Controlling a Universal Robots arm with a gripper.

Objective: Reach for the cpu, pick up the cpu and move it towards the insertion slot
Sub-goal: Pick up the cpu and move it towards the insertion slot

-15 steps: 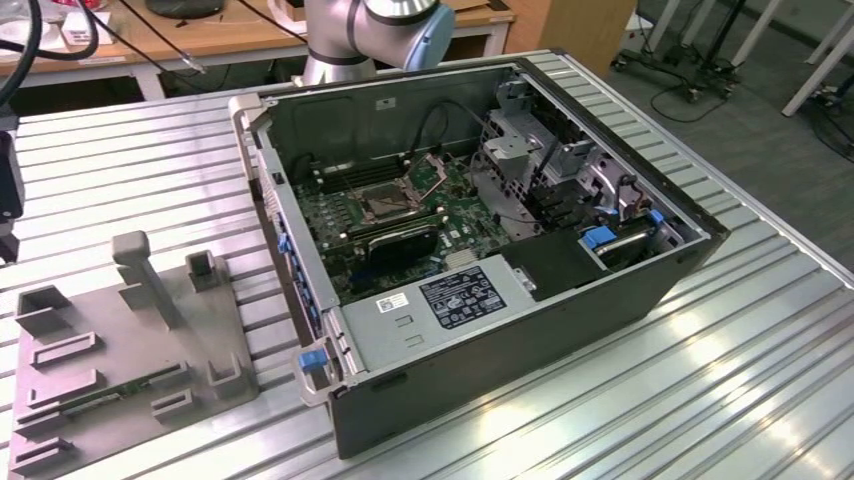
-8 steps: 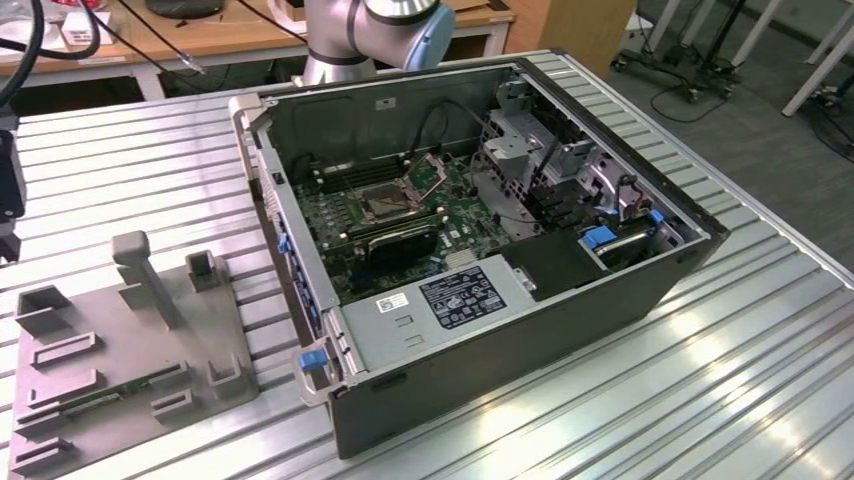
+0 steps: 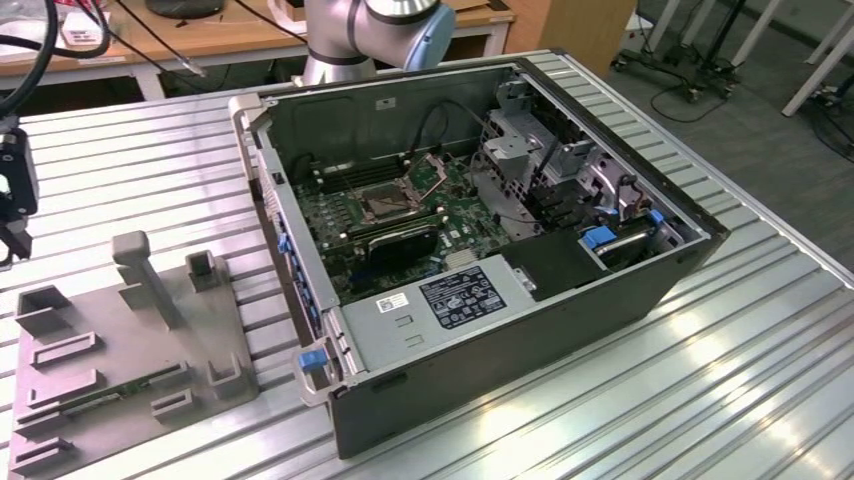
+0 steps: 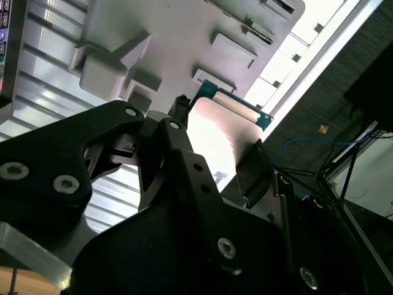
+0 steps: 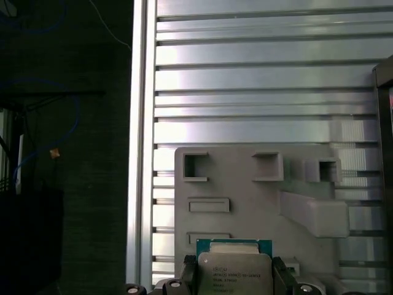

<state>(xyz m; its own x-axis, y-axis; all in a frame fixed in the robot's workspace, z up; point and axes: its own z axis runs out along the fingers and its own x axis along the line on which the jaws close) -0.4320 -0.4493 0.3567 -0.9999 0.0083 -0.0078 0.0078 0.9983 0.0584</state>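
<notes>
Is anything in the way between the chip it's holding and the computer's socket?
Only the computer case's side wall stands between the cpu in the gripper and the insertion slot. Above the wall the way is open, and nothing visible covers the slot.

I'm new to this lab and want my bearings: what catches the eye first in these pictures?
The open computer case dominates the slatted table, its green board exposed. In the first wrist view, the cpu sits gripped between the fingers of the pincer, over a grey plastic fixture.
</notes>
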